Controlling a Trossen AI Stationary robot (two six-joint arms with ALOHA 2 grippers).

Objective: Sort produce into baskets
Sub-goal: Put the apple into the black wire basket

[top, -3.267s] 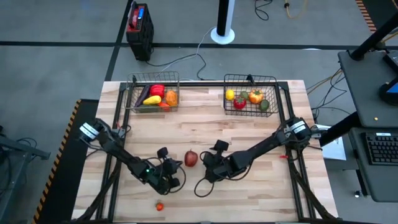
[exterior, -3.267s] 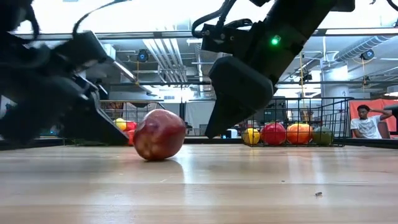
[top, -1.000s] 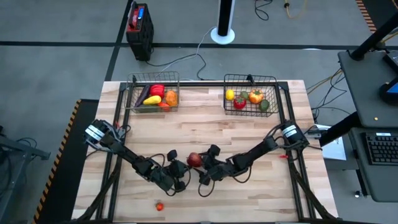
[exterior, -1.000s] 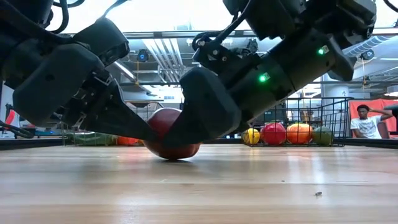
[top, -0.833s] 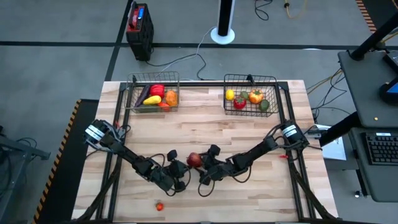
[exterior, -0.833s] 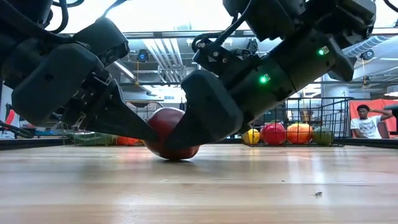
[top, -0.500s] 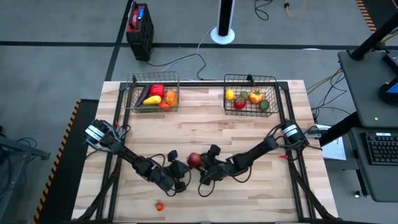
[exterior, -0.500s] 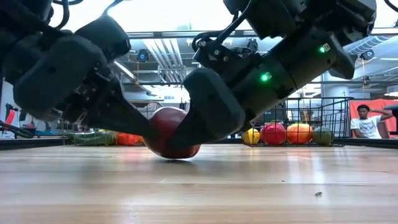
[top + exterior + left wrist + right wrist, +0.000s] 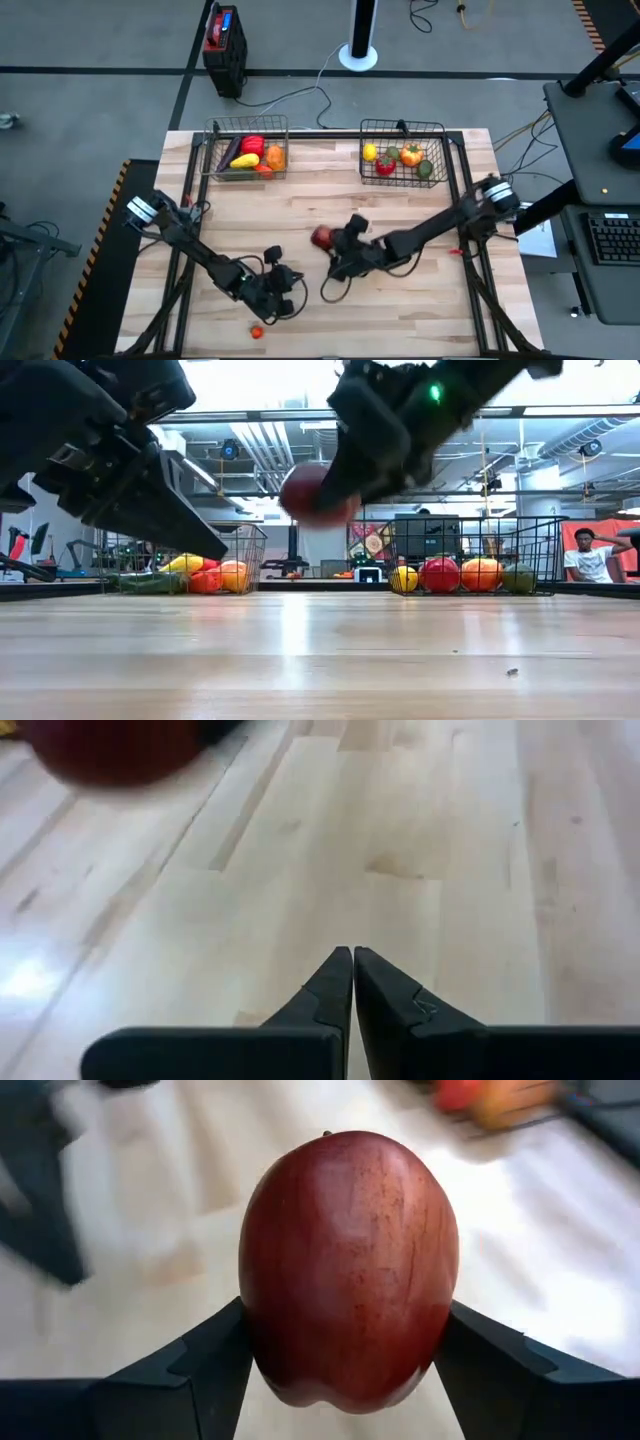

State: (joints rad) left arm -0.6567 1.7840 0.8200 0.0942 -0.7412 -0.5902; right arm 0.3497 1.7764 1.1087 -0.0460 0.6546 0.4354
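Low view: right gripper [image 9: 330, 495] holds red apple [image 9: 312, 493] above table [image 9: 320, 660].

Glossy apple [image 9: 348, 1270]; pale wood table [image 9: 330, 200]

Left pincer [image 9: 352, 960]: its two dark fingers met at their tips, pressed together with nothing between them, poised low over the wood.
Counter [image 9: 430, 850]: pale wooden planks with lengthwise seams and faint grain marks filled nearly the whole view; a bright glare lay on the boards to one side.
Red produce [image 9: 110, 750]: a blurred dark red rounded piece showed at the far corner, cut off by the picture edge, well apart from the fingertips.
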